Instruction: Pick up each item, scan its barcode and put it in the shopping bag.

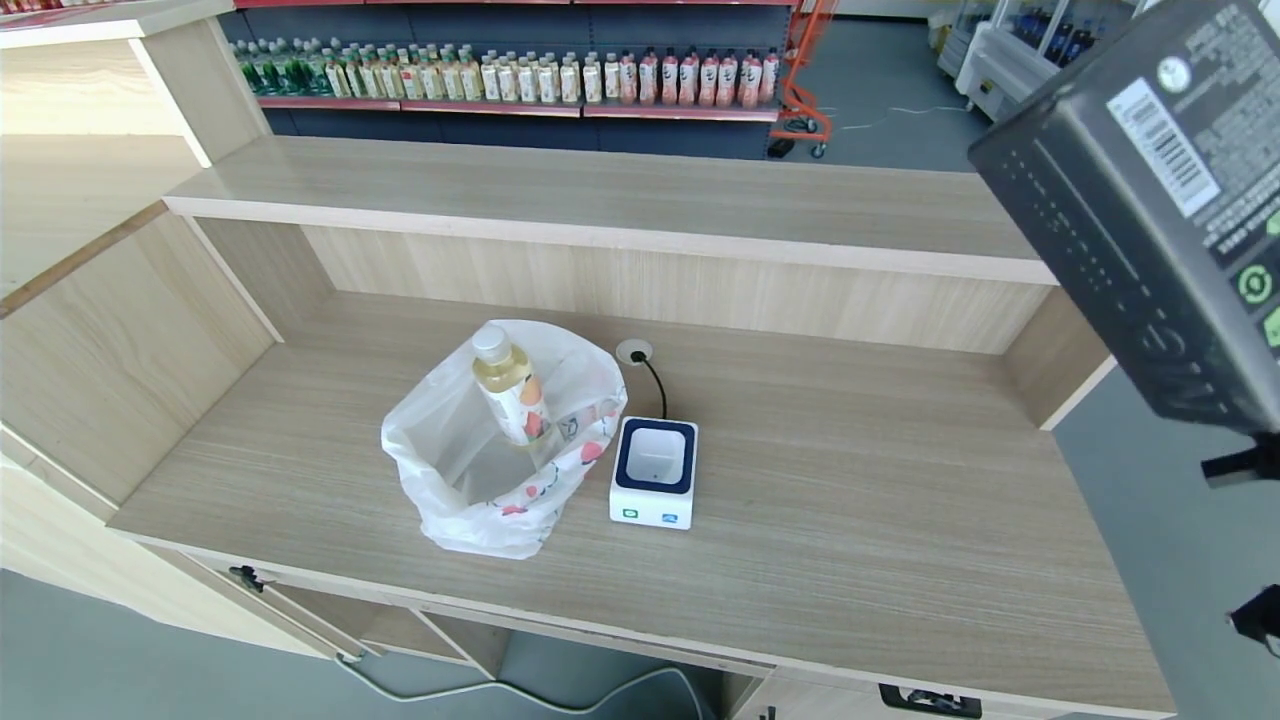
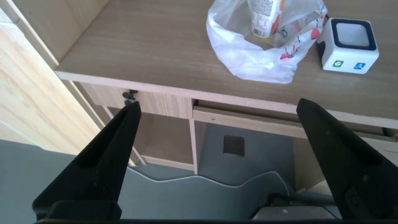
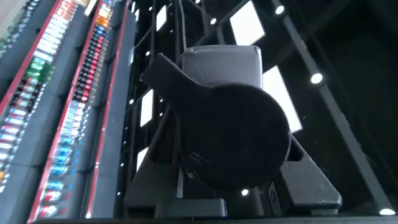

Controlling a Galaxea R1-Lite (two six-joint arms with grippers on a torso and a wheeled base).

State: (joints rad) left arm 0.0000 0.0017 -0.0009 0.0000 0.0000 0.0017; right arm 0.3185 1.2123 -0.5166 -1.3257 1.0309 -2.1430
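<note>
1. Currently I see the right gripper (image 3: 227,174) raised high at the right side, well above the counter (image 1: 850,500). Its claw is clamped on a dark box (image 1: 1130,220).
2. In the head view the box hangs tilted, close to the camera. A white barcode label (image 1: 1165,145) faces up toward me.
3. From the right wrist camera, which looks up at the ceiling lights, the two fingers (image 3: 149,180) stand on either side of the dark thing. A pale grey end shows beyond it.
4. The left gripper (image 2: 217,106) sits in front of the counter's front edge and above its top. Its claw is spread wide apart with nothing between the fingers.
5. The shopping bag (image 1: 415,450), white with red prints, stands open near the middle of the counter.
6. A bottle (image 1: 508,395) with a white cap and pale liquid stands inside the bag, leaning a little toward the back.
7. The scanner (image 1: 655,470), a small white block with a dark blue frame around its window, sits just beside the bag on its right. I cannot tell whether the two touch.
8. A black cable (image 1: 655,385) runs from the back of the scanner to a round port in the counter.
9. Behind the counter, a store shelf (image 1: 500,78) carries a row of drink bottles.
</note>
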